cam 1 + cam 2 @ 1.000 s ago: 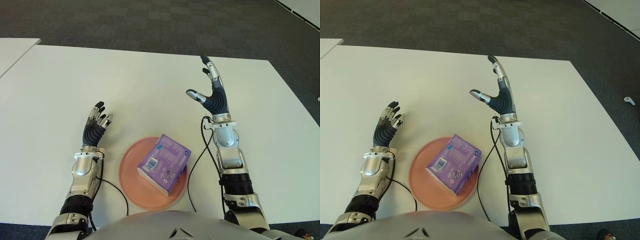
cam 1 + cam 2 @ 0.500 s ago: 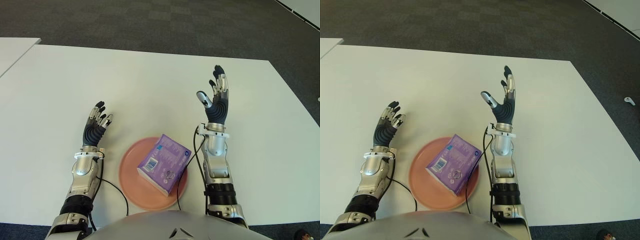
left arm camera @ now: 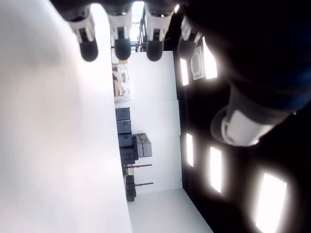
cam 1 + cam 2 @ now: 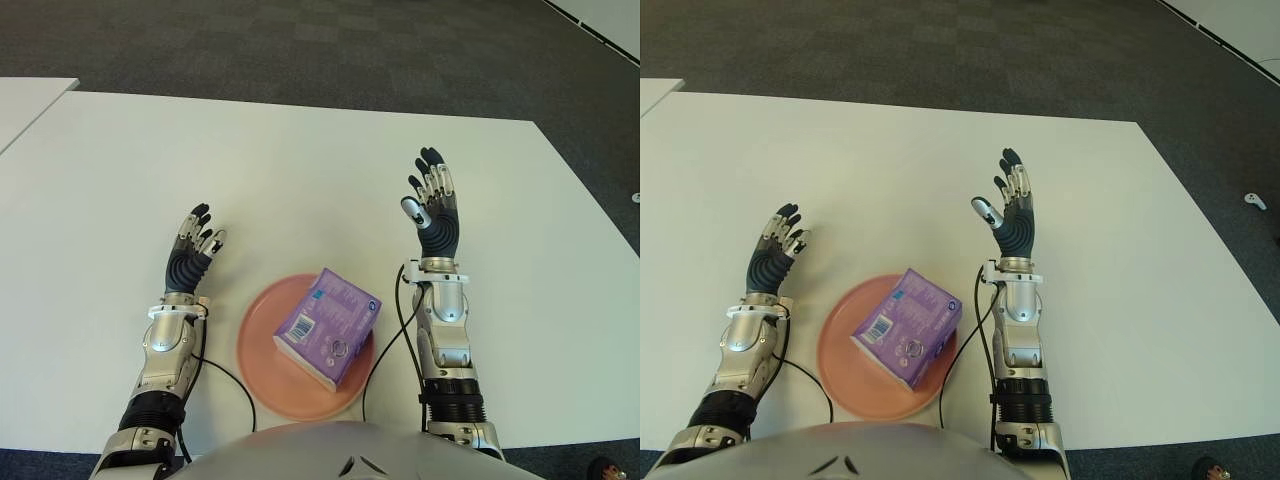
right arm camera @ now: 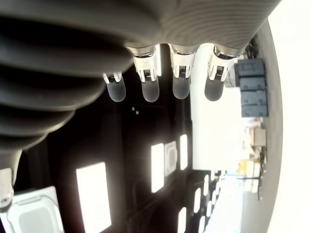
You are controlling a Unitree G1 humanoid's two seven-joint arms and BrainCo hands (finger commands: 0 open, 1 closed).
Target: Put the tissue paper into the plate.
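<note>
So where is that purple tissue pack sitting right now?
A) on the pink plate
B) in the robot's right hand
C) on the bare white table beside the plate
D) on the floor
A: the purple tissue pack lies on the pink plate, and both the left hand and the right hand are open and hold nothing.
</note>
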